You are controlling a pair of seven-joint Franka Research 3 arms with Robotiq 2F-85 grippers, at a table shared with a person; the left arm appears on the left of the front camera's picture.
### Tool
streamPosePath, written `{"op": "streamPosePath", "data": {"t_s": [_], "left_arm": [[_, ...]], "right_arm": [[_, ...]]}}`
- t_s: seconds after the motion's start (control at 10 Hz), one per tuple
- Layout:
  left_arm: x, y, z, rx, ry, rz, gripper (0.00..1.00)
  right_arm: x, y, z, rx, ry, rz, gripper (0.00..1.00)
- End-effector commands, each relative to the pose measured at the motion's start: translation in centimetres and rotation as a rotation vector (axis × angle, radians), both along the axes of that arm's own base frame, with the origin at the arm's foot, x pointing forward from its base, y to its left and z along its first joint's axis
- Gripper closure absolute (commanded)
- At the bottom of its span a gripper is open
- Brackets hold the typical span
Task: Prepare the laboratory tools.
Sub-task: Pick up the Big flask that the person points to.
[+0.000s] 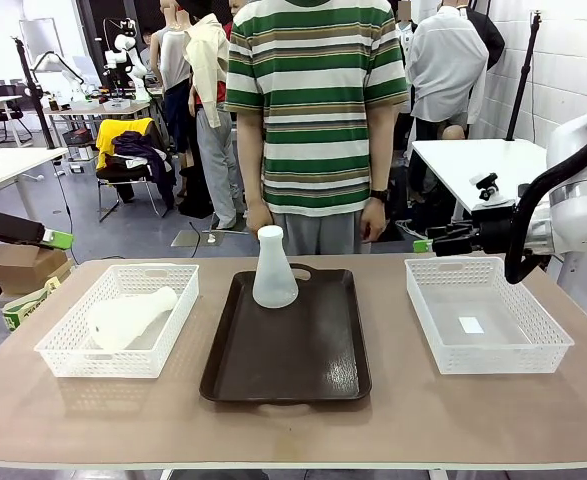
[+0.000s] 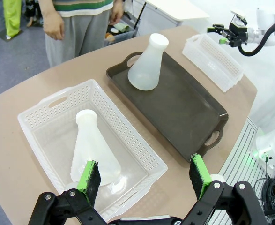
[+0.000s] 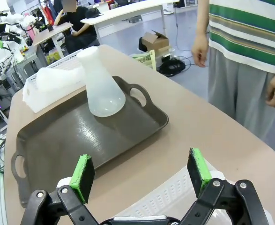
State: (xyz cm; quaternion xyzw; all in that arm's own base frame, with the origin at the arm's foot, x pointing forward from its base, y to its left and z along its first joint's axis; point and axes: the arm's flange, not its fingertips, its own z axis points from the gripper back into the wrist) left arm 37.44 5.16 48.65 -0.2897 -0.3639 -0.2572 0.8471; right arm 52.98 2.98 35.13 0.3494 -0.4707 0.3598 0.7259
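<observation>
On the desk (image 1: 393, 420), a tray (image 1: 293, 370) sits in the middle, with an upright flask (image 1: 274, 270) at its far end. The left basket (image 1: 103, 362), near the left edge, holds a second flask (image 1: 128, 318) lying down. The right basket (image 1: 503, 358) sits near the right edge. A person (image 1: 316, 110) stands beyond the far edge.

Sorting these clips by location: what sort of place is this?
Likely a robotics lab, not a home: a white arm beside the table, a white workbench behind, a flask on a tray.
</observation>
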Motion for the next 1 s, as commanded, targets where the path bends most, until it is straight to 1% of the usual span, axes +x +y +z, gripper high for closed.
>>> {"op": "streamPosePath", "data": {"t_s": [0.0, 0.9], "left_arm": [[0.19, 0.12, -0.30, -0.012, -0.027, -0.013, 0.00], [0.19, 0.12, -0.30, -0.012, -0.027, -0.013, 0.00]], "right_arm": [[-0.03, -0.01, 0.10, 0.000, -0.002, -0.001, 0.00], [-0.03, -0.01, 0.10, 0.000, -0.002, -0.001, 0.00]]}}
